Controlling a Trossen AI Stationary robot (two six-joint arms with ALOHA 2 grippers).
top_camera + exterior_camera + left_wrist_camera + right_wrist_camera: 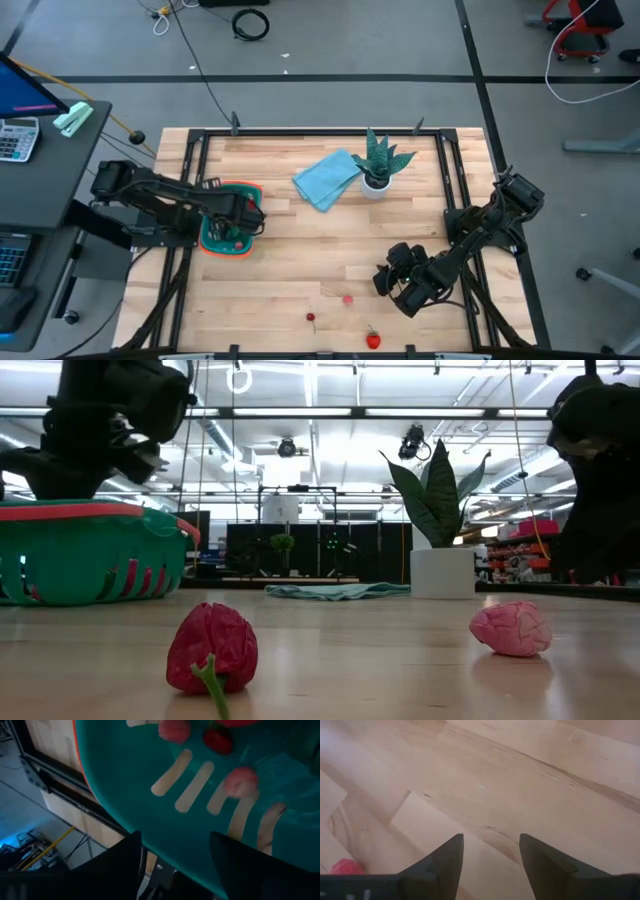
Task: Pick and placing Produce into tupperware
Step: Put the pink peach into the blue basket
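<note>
The teal tupperware [214,240] with an orange rim sits near the table's left edge; in the low view the tupperware [90,560] is at the left. My left gripper [176,837] hangs open just above its slotted base, over pink pieces [241,781] and a red piece [217,739] lying inside. On the near table lie a pink piece [347,298], a small red piece [311,318] and a red piece with a green stem [372,340]. My right gripper [491,837] is open over bare wood to the right of them, with the pink piece [345,867] off to its side.
A light blue folded cloth [327,178] and a spiky potted plant [378,165] sit at the far middle of the table. Black frame rails [455,190] run along the table's sides. Bare wood lies between the tupperware and the loose pieces.
</note>
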